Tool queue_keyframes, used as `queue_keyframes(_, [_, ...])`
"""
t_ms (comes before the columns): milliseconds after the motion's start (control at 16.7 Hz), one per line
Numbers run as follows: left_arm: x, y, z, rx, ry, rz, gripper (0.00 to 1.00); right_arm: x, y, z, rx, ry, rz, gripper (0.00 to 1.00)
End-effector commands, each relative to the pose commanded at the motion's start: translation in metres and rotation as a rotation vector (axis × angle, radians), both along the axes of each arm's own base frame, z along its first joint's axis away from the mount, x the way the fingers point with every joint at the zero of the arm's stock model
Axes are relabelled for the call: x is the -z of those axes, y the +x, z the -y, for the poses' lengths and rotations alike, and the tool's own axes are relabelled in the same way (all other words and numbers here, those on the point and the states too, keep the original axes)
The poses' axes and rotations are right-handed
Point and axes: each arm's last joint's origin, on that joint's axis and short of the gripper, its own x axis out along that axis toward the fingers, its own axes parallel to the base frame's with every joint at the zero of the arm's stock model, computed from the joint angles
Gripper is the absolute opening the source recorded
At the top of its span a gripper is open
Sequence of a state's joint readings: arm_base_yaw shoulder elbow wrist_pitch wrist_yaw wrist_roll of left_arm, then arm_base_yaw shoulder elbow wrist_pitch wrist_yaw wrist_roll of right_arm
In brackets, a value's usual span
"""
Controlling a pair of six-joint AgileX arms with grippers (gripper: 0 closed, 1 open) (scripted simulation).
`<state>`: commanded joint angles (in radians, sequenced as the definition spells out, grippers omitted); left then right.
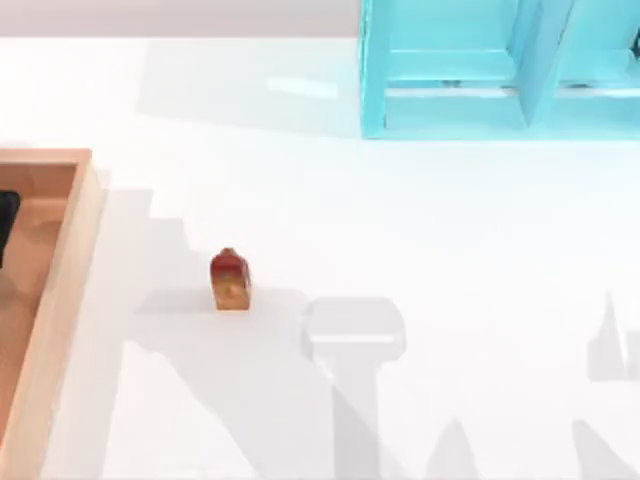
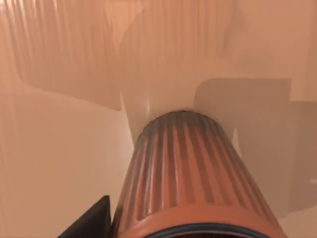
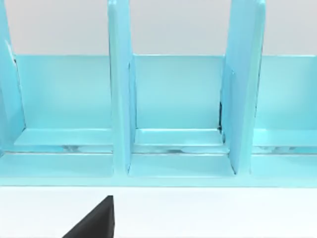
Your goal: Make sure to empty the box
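Left claw over the box

Left claw point(image 1: 5, 225), grip unreadable, sits at the frame's left edge above the box point(image 1: 60, 270); a ribbed orange cup point(image 2: 190, 178) lies just beneath it.

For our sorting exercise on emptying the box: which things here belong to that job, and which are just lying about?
Belongs to the job:
- shallow wooden box with tan rim
- ribbed orange-brown cylinder, close under the left wrist camera

Just lying about:
- small red-and-yellow block on the white table
- turquoise shelf unit
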<state>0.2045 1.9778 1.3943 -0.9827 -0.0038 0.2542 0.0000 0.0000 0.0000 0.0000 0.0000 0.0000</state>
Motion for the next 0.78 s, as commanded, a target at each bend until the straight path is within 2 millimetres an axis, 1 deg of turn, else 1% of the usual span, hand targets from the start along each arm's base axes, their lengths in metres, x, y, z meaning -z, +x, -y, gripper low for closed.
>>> queue_keyframes(180, [0.0000, 0.0000, 0.0000, 0.000, 0.000, 0.000, 1.00, 0.0000, 0.0000, 0.0000, 0.000, 0.000, 0.000, 1.00])
queue_keyframes(780, [0.0000, 0.0000, 0.0000, 0.000, 0.000, 0.000, 0.25, 0.0000, 0.0000, 0.0000, 0.000, 0.000, 0.000, 1.00])
